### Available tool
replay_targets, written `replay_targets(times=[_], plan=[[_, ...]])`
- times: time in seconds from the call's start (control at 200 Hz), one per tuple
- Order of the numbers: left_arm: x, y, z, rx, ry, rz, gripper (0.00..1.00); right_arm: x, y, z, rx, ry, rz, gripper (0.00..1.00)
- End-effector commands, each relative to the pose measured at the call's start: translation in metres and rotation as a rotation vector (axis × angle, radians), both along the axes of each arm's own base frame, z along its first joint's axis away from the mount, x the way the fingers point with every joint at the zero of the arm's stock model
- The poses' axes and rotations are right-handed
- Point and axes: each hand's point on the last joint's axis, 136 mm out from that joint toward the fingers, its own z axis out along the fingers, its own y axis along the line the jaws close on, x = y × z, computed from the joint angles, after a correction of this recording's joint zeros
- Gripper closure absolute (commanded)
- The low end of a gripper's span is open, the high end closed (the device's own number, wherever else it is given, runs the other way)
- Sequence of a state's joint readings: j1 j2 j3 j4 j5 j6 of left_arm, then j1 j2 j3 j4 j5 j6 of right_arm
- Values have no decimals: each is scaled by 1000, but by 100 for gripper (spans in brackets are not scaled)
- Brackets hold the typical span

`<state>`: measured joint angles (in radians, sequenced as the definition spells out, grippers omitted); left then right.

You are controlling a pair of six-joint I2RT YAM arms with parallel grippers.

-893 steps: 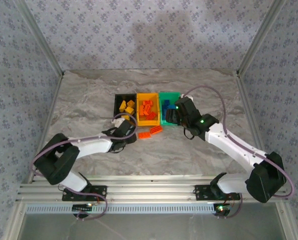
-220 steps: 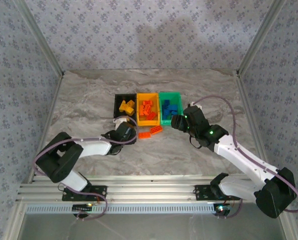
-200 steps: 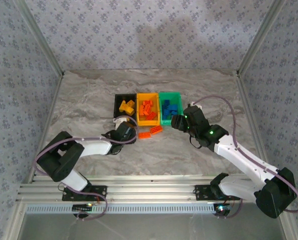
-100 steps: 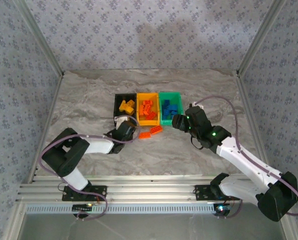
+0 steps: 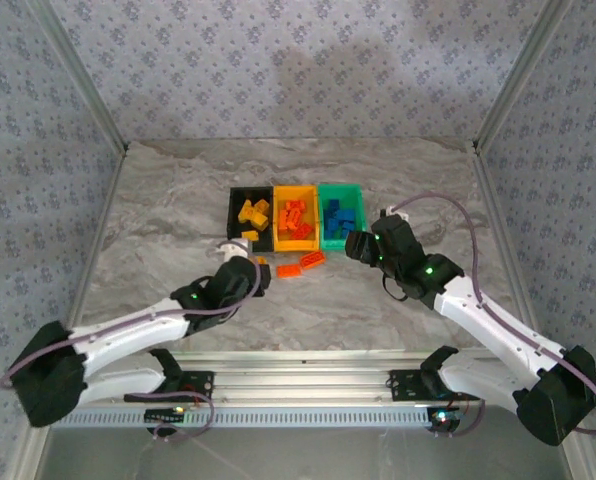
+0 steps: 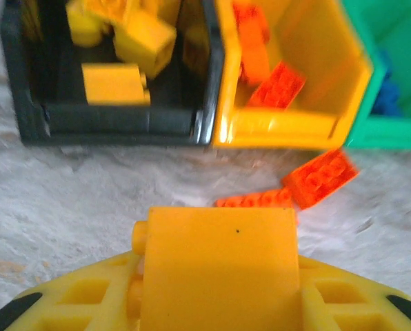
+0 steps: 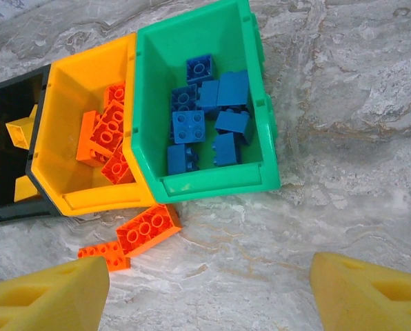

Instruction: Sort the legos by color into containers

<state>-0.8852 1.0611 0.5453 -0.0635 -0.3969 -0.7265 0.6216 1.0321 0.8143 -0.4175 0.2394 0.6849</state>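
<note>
**Two loose bricks in front of the orange-yellow bin**

Two loose red-orange bricks [image 7: 148,229] lie side by side on the tabletop [image 7: 343,138], just in front of the orange-yellow bin [image 7: 102,200]. More red-orange legos [image 7: 109,134] sit inside that bin. The black bin [image 6: 116,123] touches its left wall and holds yellow legos [image 6: 116,84]. The green bin [image 7: 212,186] touches its right wall and holds blue legos [image 7: 189,126]. The left pincer [image 5: 256,278] is near the bin's front left corner, pinching a yellow brick [image 6: 219,269]. To the bin's right, the right pincer [image 7: 209,265] hangs with fingers spread wide and nothing between them.
</note>
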Motion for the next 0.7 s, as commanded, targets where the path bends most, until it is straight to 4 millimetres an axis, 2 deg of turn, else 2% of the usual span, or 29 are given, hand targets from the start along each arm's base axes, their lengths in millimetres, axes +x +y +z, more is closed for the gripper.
replay_targets(times=[0.0, 0.13, 0.15, 0.23, 0.365, 0.465, 0.51, 0.555, 0.625, 0.7], plan=[[15, 15, 35, -17, 16, 67, 57, -2, -2, -7, 1, 16, -17, 21], [56, 7, 50, -85, 90, 77, 57, -8, -2, -17, -13, 46, -15, 21], [61, 5, 45, -74, 111, 77, 57, -9, -3, -18, -15, 50, -16, 21], [90, -8, 45, -62, 147, 69, 58, -13, -5, -24, -26, 65, -19, 21], [133, -10, 23, -14, 236, 115, 59, -20, -6, -32, -32, 95, -13, 21], [152, -9, 5, -18, 287, 148, 59, -25, -6, -36, -42, 107, -15, 21], [159, -10, 3, -22, 293, 155, 58, -27, -6, -36, -42, 107, -12, 21], [163, -13, 0, -22, 299, 152, 51, -29, -5, -38, -41, 111, -9, 21], [168, -19, 6, -44, 290, 143, 30, -30, -3, -40, -34, 116, -3, 21], [170, -24, 17, -78, 266, 130, 15, -31, 0, -43, -20, 125, 3, 20]])
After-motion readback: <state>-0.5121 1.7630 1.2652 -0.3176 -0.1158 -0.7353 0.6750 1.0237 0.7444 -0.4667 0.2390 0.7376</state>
